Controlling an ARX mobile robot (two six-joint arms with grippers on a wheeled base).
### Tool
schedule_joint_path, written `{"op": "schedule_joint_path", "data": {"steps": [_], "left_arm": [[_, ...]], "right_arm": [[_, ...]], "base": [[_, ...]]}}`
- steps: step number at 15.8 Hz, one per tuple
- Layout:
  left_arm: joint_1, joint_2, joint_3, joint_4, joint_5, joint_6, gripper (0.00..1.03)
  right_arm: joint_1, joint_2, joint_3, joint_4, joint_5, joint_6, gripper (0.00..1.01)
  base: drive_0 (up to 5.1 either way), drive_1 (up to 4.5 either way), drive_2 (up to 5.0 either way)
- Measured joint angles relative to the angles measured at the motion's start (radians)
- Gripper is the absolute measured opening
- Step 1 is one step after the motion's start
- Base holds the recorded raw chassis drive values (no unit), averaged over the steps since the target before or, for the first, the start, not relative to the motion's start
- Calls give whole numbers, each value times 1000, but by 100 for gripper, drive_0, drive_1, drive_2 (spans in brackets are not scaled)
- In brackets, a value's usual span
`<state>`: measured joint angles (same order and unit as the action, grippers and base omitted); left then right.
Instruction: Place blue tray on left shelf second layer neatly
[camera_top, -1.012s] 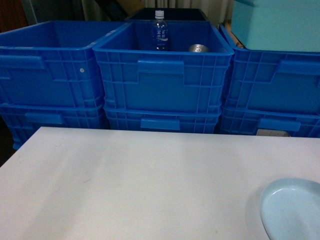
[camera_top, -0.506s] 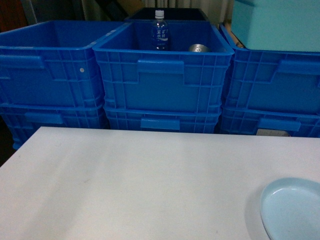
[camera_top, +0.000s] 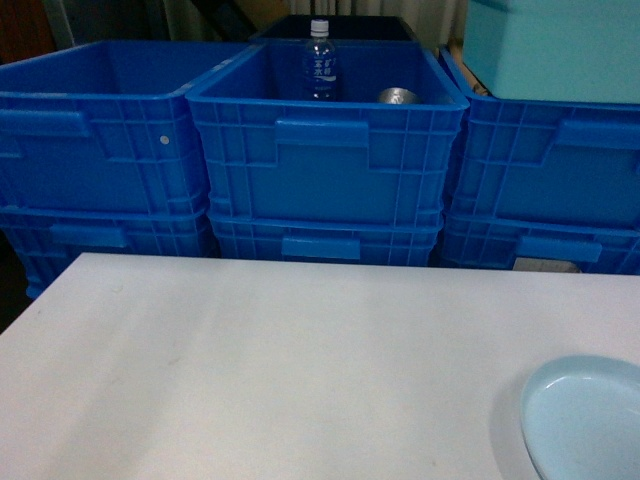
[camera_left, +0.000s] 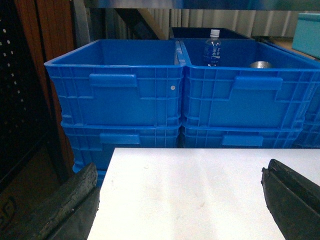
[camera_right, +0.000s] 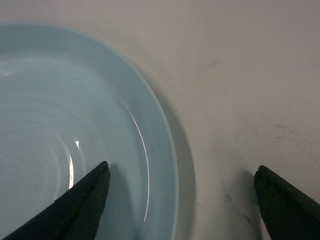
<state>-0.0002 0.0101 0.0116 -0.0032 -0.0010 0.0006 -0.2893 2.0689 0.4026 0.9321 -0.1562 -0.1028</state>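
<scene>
The blue tray (camera_top: 585, 420) is a pale sky-blue round dish lying flat on the white table (camera_top: 280, 370) at its near right corner, partly cut off by the frame. In the right wrist view my right gripper (camera_right: 182, 167) is open and straddles the blue tray's (camera_right: 75, 125) right rim, one finger (camera_right: 85, 200) over the dish and the other (camera_right: 285, 200) over bare table. My left gripper (camera_left: 180, 167) hangs open over the table's left edge with nothing between its fingers. Of the left shelf only a steel post (camera_left: 80, 22) and a top rail (camera_left: 200, 4) show. Neither gripper appears in the head view.
Stacked deep-blue ribbed crates (camera_top: 320, 150) line the table's far edge. The middle crate holds a water bottle (camera_top: 320, 62) and a metal can (camera_top: 397, 96). A pale teal box (camera_top: 555, 45) sits on the right crate. A dark perforated panel (camera_left: 20, 100) stands at the left.
</scene>
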Motion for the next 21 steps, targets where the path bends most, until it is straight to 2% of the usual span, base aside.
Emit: {"op": "schedule_joint_path", "data": {"steps": [4, 8, 9, 13, 17, 21], "left_arm": [[0, 0, 0, 0, 0, 0, 98], [0, 0, 0, 0, 0, 0, 98], [0, 0, 0, 0, 0, 0, 98], [0, 0, 0, 0, 0, 0, 98], [0, 0, 0, 0, 0, 0, 98], [0, 0, 0, 0, 0, 0, 98]], "right_arm": [[5, 4, 7, -18, -19, 10, 48], [30, -26, 12, -61, -18, 23, 5], [43, -44, 9, -67, -14, 26, 2], [102, -130, -12, -105, 4, 29, 2], [107, -146, -50, -70, 9, 23, 2], [127, -313, -114, -79, -28, 22, 2]], "base": [[0, 0, 0], [0, 0, 0], [0, 0, 0], [0, 0, 0], [0, 0, 0], [0, 0, 0]]}}
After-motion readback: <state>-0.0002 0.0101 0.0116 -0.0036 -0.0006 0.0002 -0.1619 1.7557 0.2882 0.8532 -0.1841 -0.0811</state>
